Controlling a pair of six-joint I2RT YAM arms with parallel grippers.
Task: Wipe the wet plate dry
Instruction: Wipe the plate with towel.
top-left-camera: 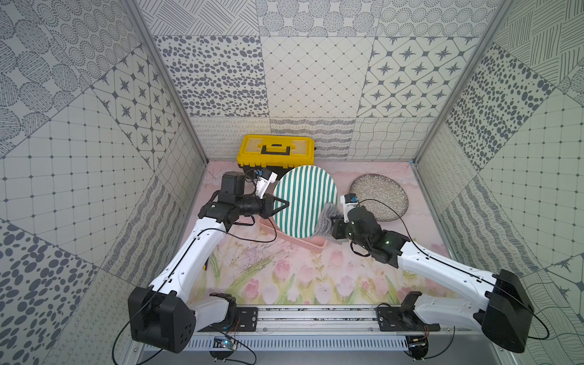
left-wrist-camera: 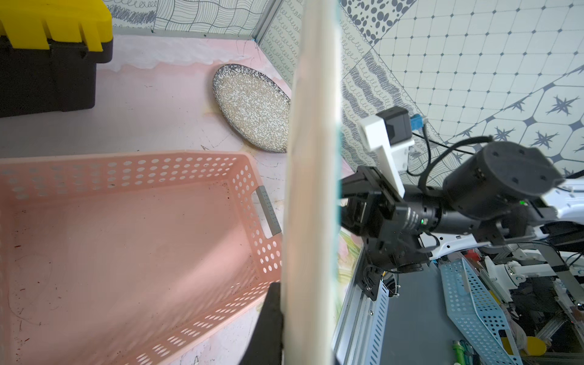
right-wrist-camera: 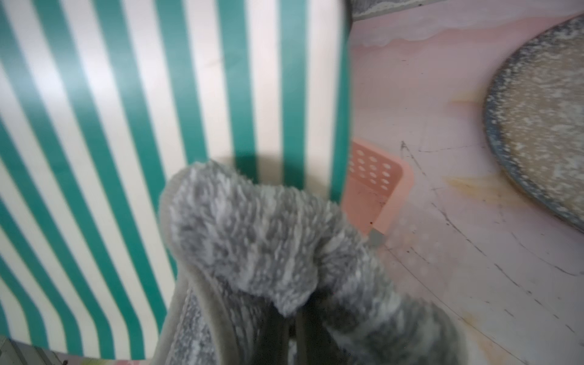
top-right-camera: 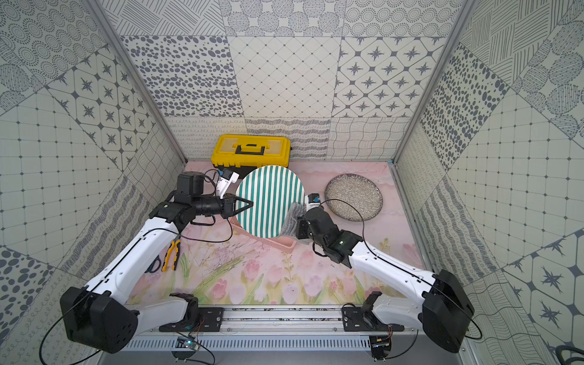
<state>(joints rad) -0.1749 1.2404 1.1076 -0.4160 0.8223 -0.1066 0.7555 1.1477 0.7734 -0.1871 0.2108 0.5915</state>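
Note:
A green-and-white striped plate (top-left-camera: pixel 305 202) (top-right-camera: pixel 268 202) hangs tilted on edge above a pink basket (top-left-camera: pixel 316 245). My left gripper (top-left-camera: pixel 286 203) (top-right-camera: pixel 251 203) is shut on the plate's left rim; in the left wrist view the plate (left-wrist-camera: pixel 313 158) shows edge-on, with one black finger (left-wrist-camera: pixel 268 319) pressed against it. My right gripper (top-left-camera: pixel 335 226) (top-right-camera: pixel 300 227) is shut on a fluffy grey cloth (top-left-camera: pixel 325 219) (top-right-camera: pixel 292 219). The cloth (right-wrist-camera: pixel 252 237) lies against the striped face (right-wrist-camera: pixel 126 126) near the plate's lower right rim. The cloth hides my right fingers.
A speckled grey plate (top-left-camera: pixel 379 197) (top-right-camera: pixel 354 197) lies flat at the back right. A yellow and black toolbox (top-left-camera: pixel 276 151) stands against the back wall. Yellow-handled pliers (top-right-camera: pixel 172 252) lie near the left arm. The pink basket (left-wrist-camera: pixel 126 158) (right-wrist-camera: pixel 373 177) has nothing in it.

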